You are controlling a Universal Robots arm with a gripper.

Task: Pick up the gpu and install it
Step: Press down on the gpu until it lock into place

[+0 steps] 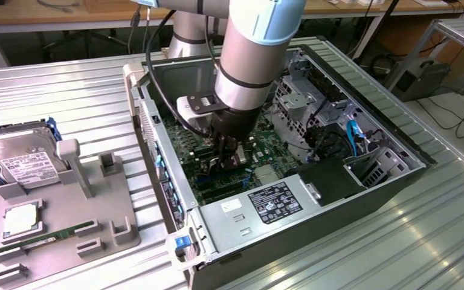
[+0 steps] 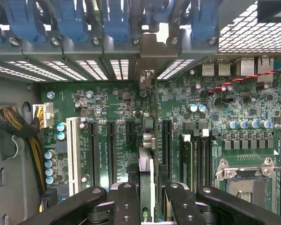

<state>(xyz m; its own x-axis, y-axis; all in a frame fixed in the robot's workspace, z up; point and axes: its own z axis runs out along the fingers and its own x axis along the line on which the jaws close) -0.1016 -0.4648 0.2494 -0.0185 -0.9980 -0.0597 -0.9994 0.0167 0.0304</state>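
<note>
Open PC case [image 1: 393, 145] on ribbed metal bench [image 1: 70, 90], green motherboard [image 1: 215, 163] inside, silver power supply [image 1: 277, 202] at near end. Grey fixture tray [image 1: 63, 223] at exterior view's left holds hard drive [image 1: 22, 160], CPU [image 1: 21, 219], green memory stick [image 1: 46, 237].

Case [image 1: 393, 142]: open on top, and the arm [image 1: 248, 54] reaches down inside it.
Gripper [image 2: 146, 206]: low over the board [image 2: 107, 112], holding the gpu [image 2: 146, 173] edge-on between its fingers [image 2: 126, 206].
Slots [image 2: 110, 152]: long black ones stand on both sides of the card, close by.
Back wall: blue clips [image 2: 114, 18] and metal grilles block that end.
Cables [image 2: 18, 129]: bunched at one side wall.
Drive cage [image 1: 301, 103]: fills the far side of the case.
Power box [image 1: 277, 202]: blocks the near end.
</note>
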